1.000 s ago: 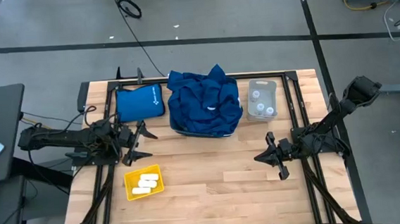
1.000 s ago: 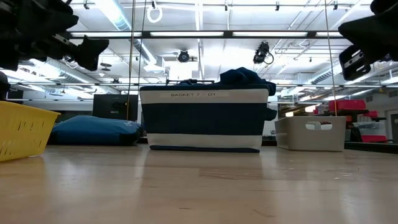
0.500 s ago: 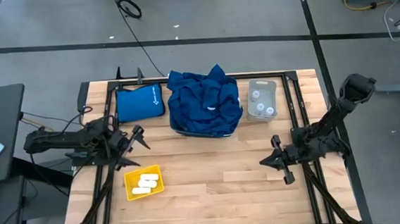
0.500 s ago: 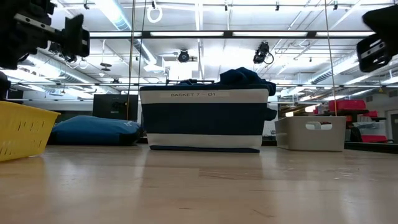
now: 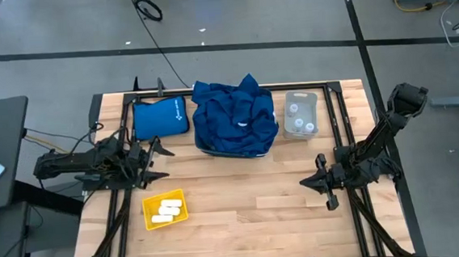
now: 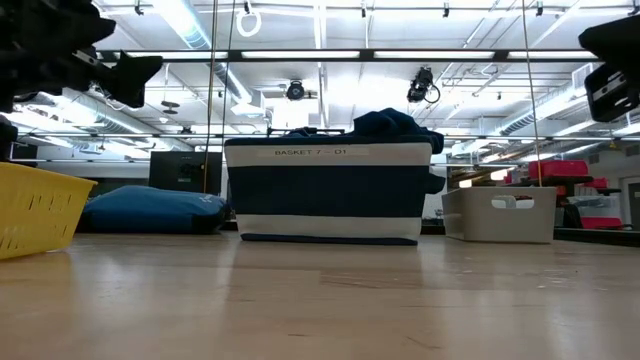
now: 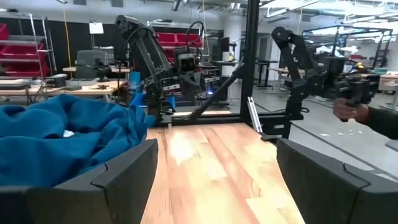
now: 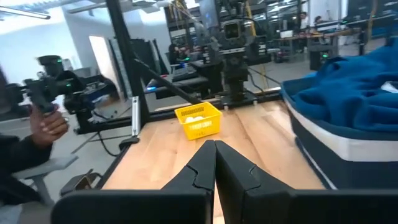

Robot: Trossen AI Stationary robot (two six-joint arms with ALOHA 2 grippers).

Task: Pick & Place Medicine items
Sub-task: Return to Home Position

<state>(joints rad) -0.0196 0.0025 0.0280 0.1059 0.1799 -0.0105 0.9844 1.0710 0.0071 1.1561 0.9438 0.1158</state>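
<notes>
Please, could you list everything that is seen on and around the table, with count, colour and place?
table: one, light wood.
yellow tray: one, yellow, high view's lower left.
packs: about three, cream-white, in the yellow tray.
grey bin: one, pale grey, right of the basket.
bottles: a few, whitish, in the grey bin.
basket: one, dark blue and white, far middle.
cloths: heap, dark blue, filling the basket.
pouch: one, blue, left of the basket.
person's hand: one, beyond the table.
left tool: black, open, empty, left side.
right tool: black, shut, empty, right side.
</notes>
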